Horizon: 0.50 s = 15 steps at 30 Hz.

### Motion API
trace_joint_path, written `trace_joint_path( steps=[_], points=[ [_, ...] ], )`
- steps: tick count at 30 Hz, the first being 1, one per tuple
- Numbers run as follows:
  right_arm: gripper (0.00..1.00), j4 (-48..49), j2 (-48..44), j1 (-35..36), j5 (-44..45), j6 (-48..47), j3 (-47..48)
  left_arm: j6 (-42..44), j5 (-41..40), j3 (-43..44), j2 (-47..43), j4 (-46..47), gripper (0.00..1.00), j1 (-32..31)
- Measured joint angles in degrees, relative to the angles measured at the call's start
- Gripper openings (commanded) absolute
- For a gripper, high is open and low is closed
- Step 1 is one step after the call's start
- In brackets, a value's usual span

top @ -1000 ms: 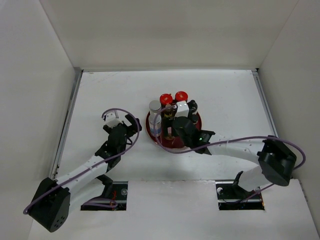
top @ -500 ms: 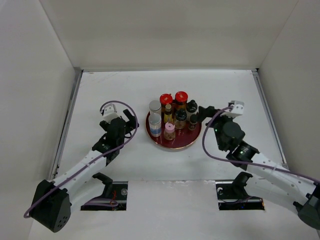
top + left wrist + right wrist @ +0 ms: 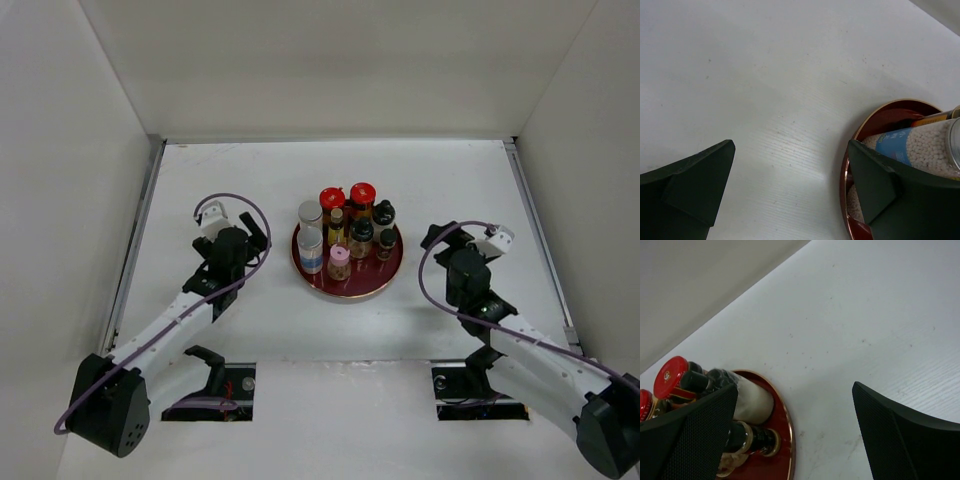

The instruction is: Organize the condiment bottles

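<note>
The condiment bottles stand together on the round dark-red tray [image 3: 350, 288] at mid table: two red-capped jars [image 3: 332, 198], a silver-capped cylinder [image 3: 310, 212], a blue-labelled one [image 3: 310, 250], black-capped glass ones [image 3: 383, 212] and a pink shaker [image 3: 339, 261]. My left gripper [image 3: 260, 240] is open and empty, just left of the tray; in its wrist view [image 3: 790, 150] the tray rim [image 3: 844, 175] and the blue-labelled bottle [image 3: 920, 145] lie by the right finger. My right gripper [image 3: 440, 235] is open and empty, right of the tray. Its wrist view [image 3: 795, 390] shows a red cap [image 3: 671, 376] and the tray edge [image 3: 788, 440].
White walls close in the table on the left, back and right. A metal rail [image 3: 135, 250] runs along the left edge. Two cut-outs with cables [image 3: 215, 385] sit at the near edge by the arm bases.
My right arm has drawn back from over the tray to its right side, leaving the bottles uncovered. My left gripper has shifted slightly back and to the left.
</note>
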Motion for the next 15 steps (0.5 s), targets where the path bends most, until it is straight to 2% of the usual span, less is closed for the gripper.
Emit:
trace_joint_path(
  steps=[5, 15],
  points=[
    [1.0, 1.84, -2.69, 0.0, -0.42, 2.19, -2.56, 0.04, 0.0, 0.09, 1.73, 0.02, 1.0, -1.03],
    [1.0, 3.63, -1.81, 0.0, -1.46, 2.84, -2.62, 1.42, -0.04, 3.19, 1.88, 0.39, 1.0, -2.86]
  ],
)
